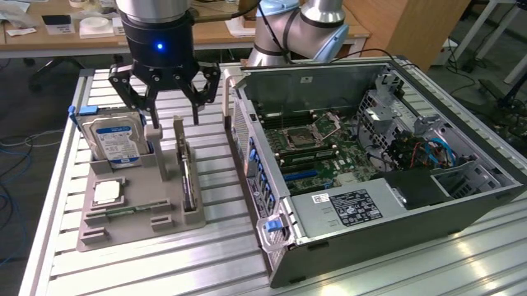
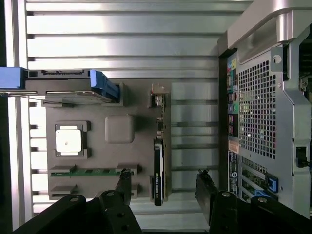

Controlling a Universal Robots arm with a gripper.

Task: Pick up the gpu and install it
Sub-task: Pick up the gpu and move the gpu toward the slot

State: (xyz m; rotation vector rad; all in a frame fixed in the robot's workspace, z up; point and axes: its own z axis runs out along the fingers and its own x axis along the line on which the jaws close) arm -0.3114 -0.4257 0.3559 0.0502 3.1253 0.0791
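Gripper spread wide, empty, hovering above gray holder tray. Gpu upright on edge in tray slot, below gap between 2 fingers, apparently untouched. Open computer case beside tray.

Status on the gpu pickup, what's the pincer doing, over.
Pincer open, hovering over the gpu. Gpu on edge in the grey tray, not gripped. Hard drive alongside, apart.

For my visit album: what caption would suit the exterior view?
Open gripper poised above the gpu, which stands on edge in a grey parts tray beside an open computer case.
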